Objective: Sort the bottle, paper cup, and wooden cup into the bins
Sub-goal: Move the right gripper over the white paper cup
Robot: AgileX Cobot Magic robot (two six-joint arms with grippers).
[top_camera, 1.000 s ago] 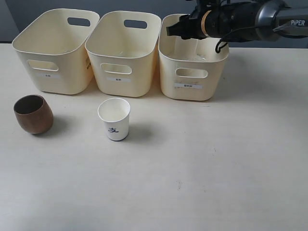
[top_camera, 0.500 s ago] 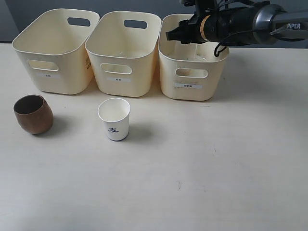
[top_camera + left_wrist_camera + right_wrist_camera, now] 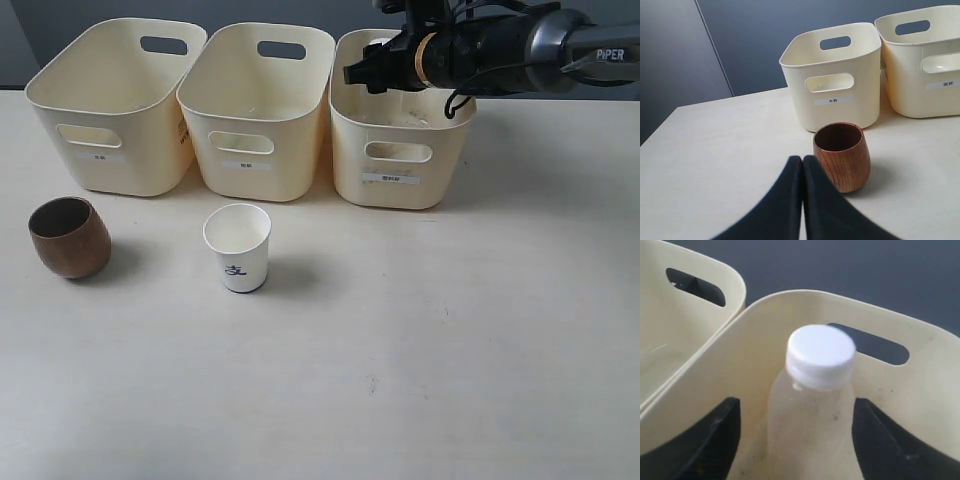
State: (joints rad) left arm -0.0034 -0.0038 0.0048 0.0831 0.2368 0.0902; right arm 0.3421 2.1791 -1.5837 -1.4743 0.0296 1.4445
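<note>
Right jaws stood parted on either side of the bottle point(image 3: 812, 405), with bare bin wall showing between one finger and the clear plastic, so the grip looked released rather than closed. The bottle stood upright inside the rightmost bin point(image 3: 400, 150), its white cap below the far rim in the right wrist view.

Over the last second the right arm point(image 3: 500, 45) had barely shifted above that bin. The change was the jaws letting go, which probably meant the bottle was sorted and two items were left. The paper cup point(image 3: 238, 247) stood upright on the tabletop point(image 3: 450, 350) in front of the middle bin point(image 3: 258, 110). The wooden cup point(image 3: 69, 237) stood in front of the left bin point(image 3: 110, 100).

That arm reached in roughly level from the right of the exterior view, its wrist over the bin's back rim and the jaws pointing leftward. Left jaws were pressed together and empty, well above the tabletop, aimed at the wooden cup just ahead of them.
</note>
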